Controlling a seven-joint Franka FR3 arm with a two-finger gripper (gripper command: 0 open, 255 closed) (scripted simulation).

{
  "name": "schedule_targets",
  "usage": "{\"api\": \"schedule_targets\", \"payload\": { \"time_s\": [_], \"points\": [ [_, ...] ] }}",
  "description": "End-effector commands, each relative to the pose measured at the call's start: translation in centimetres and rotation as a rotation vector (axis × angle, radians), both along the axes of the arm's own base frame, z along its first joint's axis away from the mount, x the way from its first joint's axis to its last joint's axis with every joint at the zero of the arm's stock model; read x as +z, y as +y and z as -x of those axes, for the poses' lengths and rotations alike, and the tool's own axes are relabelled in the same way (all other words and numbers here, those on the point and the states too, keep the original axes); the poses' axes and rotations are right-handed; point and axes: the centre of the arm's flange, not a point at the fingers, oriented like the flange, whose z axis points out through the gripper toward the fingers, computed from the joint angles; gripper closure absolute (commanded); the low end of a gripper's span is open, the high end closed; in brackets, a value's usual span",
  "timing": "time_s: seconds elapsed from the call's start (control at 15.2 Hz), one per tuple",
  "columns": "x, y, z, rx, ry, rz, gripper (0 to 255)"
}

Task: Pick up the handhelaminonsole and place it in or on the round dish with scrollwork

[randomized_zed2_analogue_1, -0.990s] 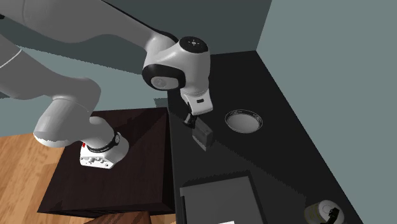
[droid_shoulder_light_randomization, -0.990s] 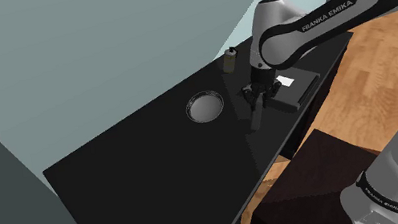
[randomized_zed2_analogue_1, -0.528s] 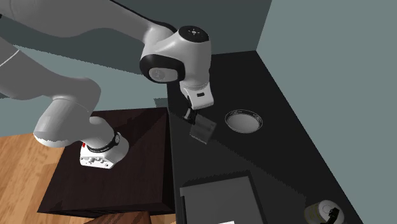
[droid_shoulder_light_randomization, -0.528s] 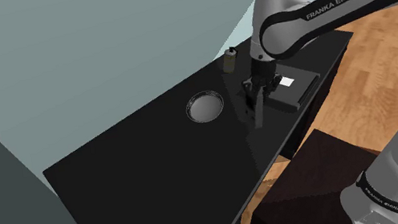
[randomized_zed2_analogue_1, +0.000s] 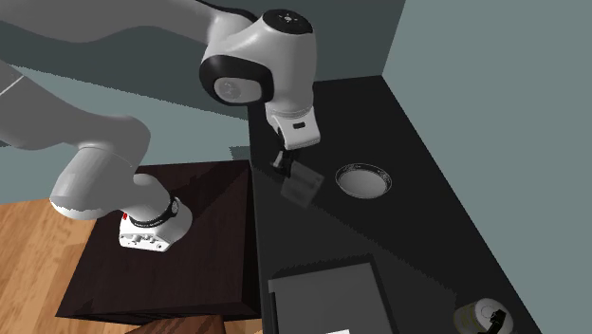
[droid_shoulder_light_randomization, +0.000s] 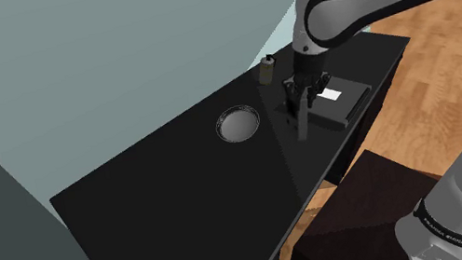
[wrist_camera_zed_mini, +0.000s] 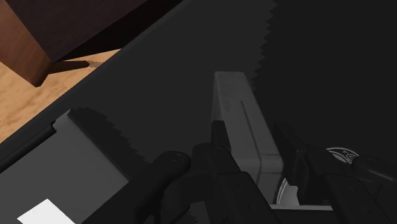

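Note:
On the black table [droid_shoulder_light_randomization: 183, 197] lies the round dish [droid_shoulder_light_randomization: 238, 122] [randomized_zed2_analogue_1: 363, 179], pale-rimmed with a grey inside. The handheld console [droid_shoulder_light_randomization: 301, 127] [randomized_zed2_analogue_1: 302, 184] is a grey flat slab. It hangs tilted above the table with my gripper [droid_shoulder_light_randomization: 300, 105] [randomized_zed2_analogue_1: 285, 164] shut on its upper end. It is a little to the shoulder view's right of the dish. In the wrist view the grey console [wrist_camera_zed_mini: 245, 121] runs out between the two black fingers [wrist_camera_zed_mini: 219, 153], and part of the dish's patterned rim [wrist_camera_zed_mini: 347, 155] shows beyond the gripper [wrist_camera_zed_mini: 267, 164].
A dark flat box with a white label [droid_shoulder_light_randomization: 341, 103] [randomized_zed2_analogue_1: 328, 295] [wrist_camera_zed_mini: 70, 172] lies on the table near the console. A small jar [droid_shoulder_light_randomization: 267, 70] [randomized_zed2_analogue_1: 484, 316] stands at the table's far corner. The dark brown stand [randomized_zed2_analogue_1: 161, 237] and wood floor [droid_shoulder_light_randomization: 453, 53] border the table.
The arm has risen and carried the console up off the table. The console now hangs higher and more tilted. The dish has not moved.

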Motion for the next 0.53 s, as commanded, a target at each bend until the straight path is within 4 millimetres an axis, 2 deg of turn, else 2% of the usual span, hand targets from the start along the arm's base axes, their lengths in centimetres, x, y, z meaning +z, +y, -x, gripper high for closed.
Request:
{"api": "schedule_targets", "payload": {
  "time_s": [0.0,0.46],
  "points": [
    [1.1,0.0,0.0,0.0,0.0,0.0,255],
    [4.8,0.0,0.0,0.0,0.0,0.0,255]
  ]
}}
